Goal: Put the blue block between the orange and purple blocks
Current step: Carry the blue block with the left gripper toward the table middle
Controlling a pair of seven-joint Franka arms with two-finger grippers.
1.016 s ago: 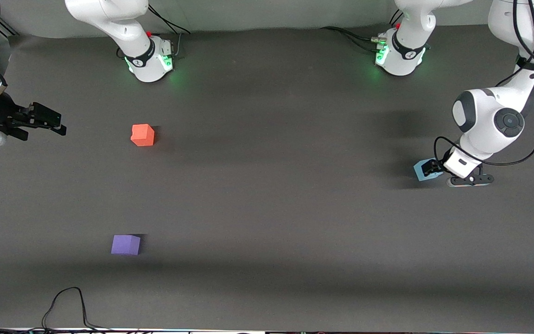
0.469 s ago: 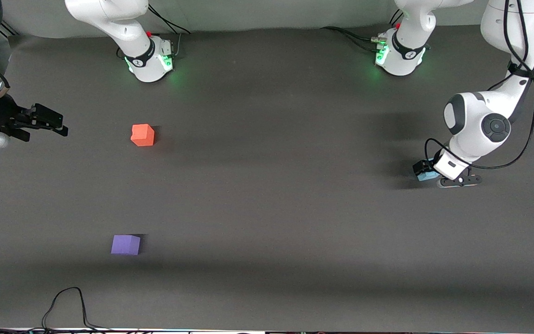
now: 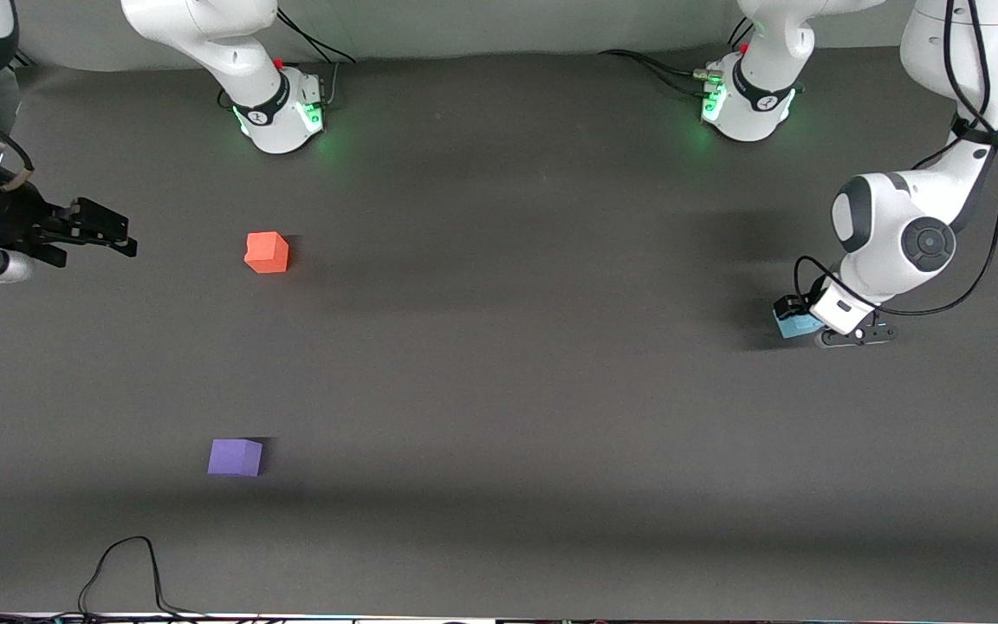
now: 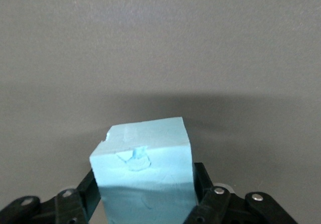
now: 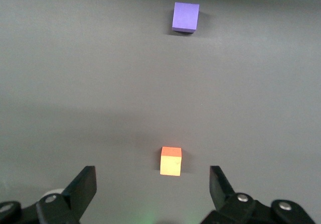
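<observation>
The light blue block point(image 3: 802, 326) sits on the dark table at the left arm's end. My left gripper point(image 3: 794, 317) is down on it, with a finger on each side, as the left wrist view shows (block point(image 4: 143, 169), gripper point(image 4: 145, 186)). The orange block point(image 3: 267, 252) and the purple block point(image 3: 235, 457) lie toward the right arm's end, the purple one nearer the front camera. My right gripper point(image 3: 109, 236) hangs open and empty beside the orange block at that end. The right wrist view shows the gripper point(image 5: 153, 184) with the orange block point(image 5: 171, 161) and the purple block point(image 5: 185, 17).
A black cable point(image 3: 126, 563) loops on the table near the front edge, at the right arm's end. The two arm bases point(image 3: 278, 113) point(image 3: 746, 104) stand along the back edge. The table point(image 3: 508, 347) is bare between the blue block and the other two.
My left gripper moved over the blue block and its fingers began to close round it. My right gripper shifted slightly toward the orange block.
</observation>
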